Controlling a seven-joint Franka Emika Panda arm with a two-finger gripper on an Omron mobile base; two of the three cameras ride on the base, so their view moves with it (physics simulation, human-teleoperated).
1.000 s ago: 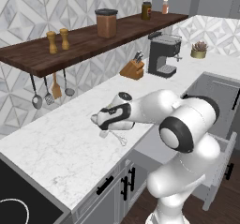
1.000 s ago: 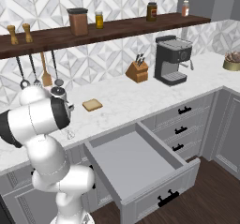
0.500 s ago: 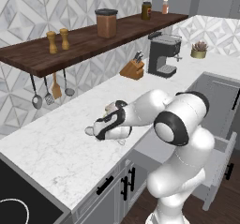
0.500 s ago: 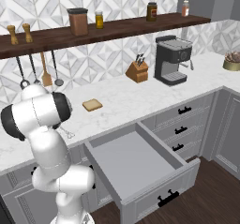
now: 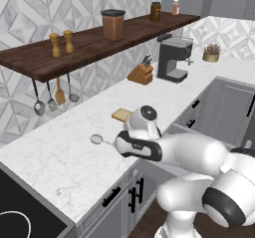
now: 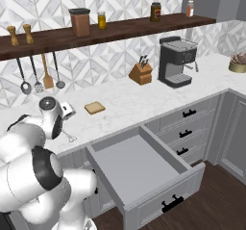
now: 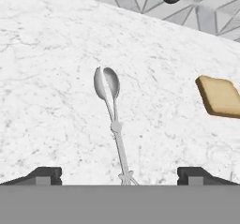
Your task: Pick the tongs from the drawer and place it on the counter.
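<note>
You have the tongs (image 7: 112, 120) down on the counter (image 7: 42, 68) now, to the left of the toast slice (image 7: 219, 96) and clear of it, so what is left is most likely a clean release and retreat. The gripper (image 7: 119, 174) stands wide, its two dark fingertips (image 7: 44, 174) set far apart on either side of the shaft's near end and touching nothing that I can make out. Lift straight away from the marble rather than sweeping sideways: the thin shaft runs right between the tips, and a sideways drag could catch it and skid the utensil toward the toast slice or the counter's front edge.

In the left base view the spoon-like head of the tongs (image 5: 97, 139) lies on the white marble left of the toast slice (image 5: 122, 115), with the arm's wrist covering the rest. In the right base view the drawer (image 6: 139, 169) hangs open and bare, well to the right of and below the toast slice (image 6: 95, 108).

The tongs themselves are slim and silvery: two small rounded heads lying nearly together, a little joint partway down, then a wire-thin shaft that splays at its near end. They should slide easily on the smooth stone.
</note>
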